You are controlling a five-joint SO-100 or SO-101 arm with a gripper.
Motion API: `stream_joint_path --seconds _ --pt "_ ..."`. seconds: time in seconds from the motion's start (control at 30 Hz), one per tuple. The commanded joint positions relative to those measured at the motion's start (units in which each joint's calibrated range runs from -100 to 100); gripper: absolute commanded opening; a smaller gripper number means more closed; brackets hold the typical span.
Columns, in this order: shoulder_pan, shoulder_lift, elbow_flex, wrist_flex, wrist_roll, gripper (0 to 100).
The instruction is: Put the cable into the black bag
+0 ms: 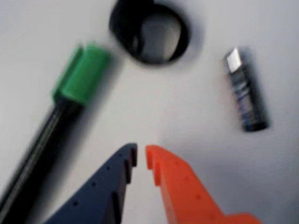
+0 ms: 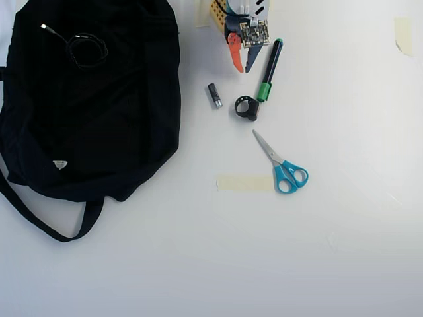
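The cable [image 2: 86,47] is a small coil of thin black cord lying on the upper left part of the black bag [image 2: 99,132] in the overhead view, its metal plug end pointing up-left. The bag spreads flat over the left of the table, with a strap [image 2: 39,221] and a tiny white label. My gripper [image 2: 243,69] hangs at the top centre, to the right of the bag and well apart from the cable. In the wrist view the gripper [image 1: 141,151] has its blue and orange jaws nearly together, with nothing between them. Cable and bag are out of the wrist view.
A green-capped marker [image 2: 269,69] [image 1: 81,74], a black wristband watch [image 2: 251,111] [image 1: 122,28] and a small dark stick with a metal end [image 2: 215,95] [image 1: 245,93] lie just under the gripper. Blue-handled scissors [image 2: 281,165] and a tape strip [image 2: 244,183] lie further down the table.
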Motion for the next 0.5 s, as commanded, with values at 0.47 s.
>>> stream_joint_path --seconds 0.47 --pt "0.37 -1.00 7.00 -1.11 -0.26 2"
